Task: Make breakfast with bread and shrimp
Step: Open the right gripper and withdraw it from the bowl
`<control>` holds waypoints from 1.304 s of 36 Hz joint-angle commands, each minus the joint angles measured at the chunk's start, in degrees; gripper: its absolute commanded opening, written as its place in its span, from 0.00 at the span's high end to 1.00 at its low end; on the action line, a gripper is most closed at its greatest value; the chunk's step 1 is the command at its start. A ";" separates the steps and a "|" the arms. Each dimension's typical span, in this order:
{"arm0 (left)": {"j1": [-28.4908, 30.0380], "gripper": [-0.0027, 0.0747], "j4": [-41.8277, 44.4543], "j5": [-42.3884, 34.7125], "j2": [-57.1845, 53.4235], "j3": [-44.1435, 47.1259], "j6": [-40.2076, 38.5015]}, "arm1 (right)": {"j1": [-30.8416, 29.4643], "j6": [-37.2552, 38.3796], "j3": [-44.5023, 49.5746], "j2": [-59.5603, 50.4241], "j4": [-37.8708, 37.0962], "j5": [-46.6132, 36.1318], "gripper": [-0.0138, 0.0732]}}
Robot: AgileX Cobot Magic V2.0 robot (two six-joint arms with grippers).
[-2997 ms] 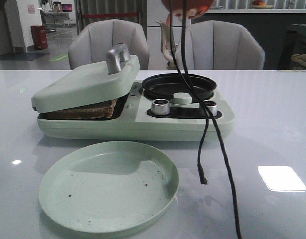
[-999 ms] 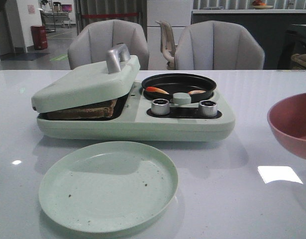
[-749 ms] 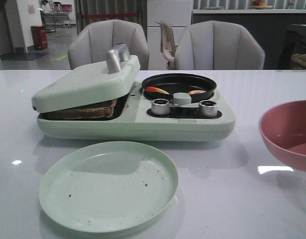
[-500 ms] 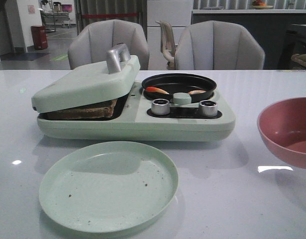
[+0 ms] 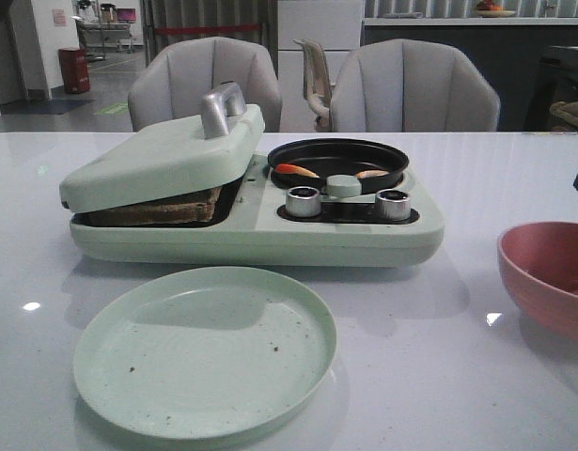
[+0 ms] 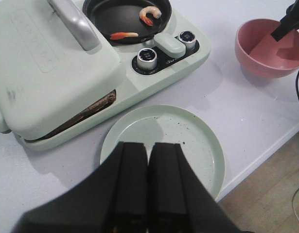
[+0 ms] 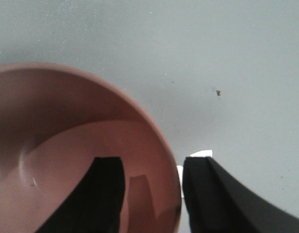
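The bread (image 5: 157, 209) lies under the tilted lid (image 5: 166, 160) of the green breakfast maker; only its brown edge shows. In the black pan (image 5: 337, 150) lie an orange-red shrimp (image 5: 296, 171) and a pale shrimp (image 5: 371, 174). Over the empty green plate (image 6: 198, 141) hovers my left gripper (image 6: 148, 150), nearly shut. My right gripper (image 7: 153, 162) is open and straddles the rim of the pink bowl (image 7: 66, 121), one finger inside and one outside. The bowl (image 5: 552, 272) sits on the table at the right.
Two metal knobs (image 5: 304, 201) and a green pan handle (image 5: 344, 185) stand on the maker's front. The green plate (image 5: 204, 348) lies in front of the maker. Two grey chairs (image 5: 411, 85) stand behind the table. The table's near edge (image 6: 266, 155) shows in the left wrist view.
Three seconds ago the bowl was above the pan, which was empty. The shrimp now lie in the pan. The bowl has moved right and down onto the table.
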 commanded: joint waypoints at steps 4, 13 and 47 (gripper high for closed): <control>-0.50 0.84 -0.63 -4.34 -0.55 -1.62 -0.50 | -0.47 -0.60 -2.97 -3.73 -2.77 0.41 0.29; -0.50 0.84 -0.63 -4.34 -0.55 -1.62 -0.50 | 2.55 -1.71 -3.89 -16.81 -2.82 3.82 0.30; -0.50 0.84 -0.63 -4.44 -0.55 -1.62 -0.50 | 9.03 -1.89 16.02 -62.62 4.82 18.35 0.44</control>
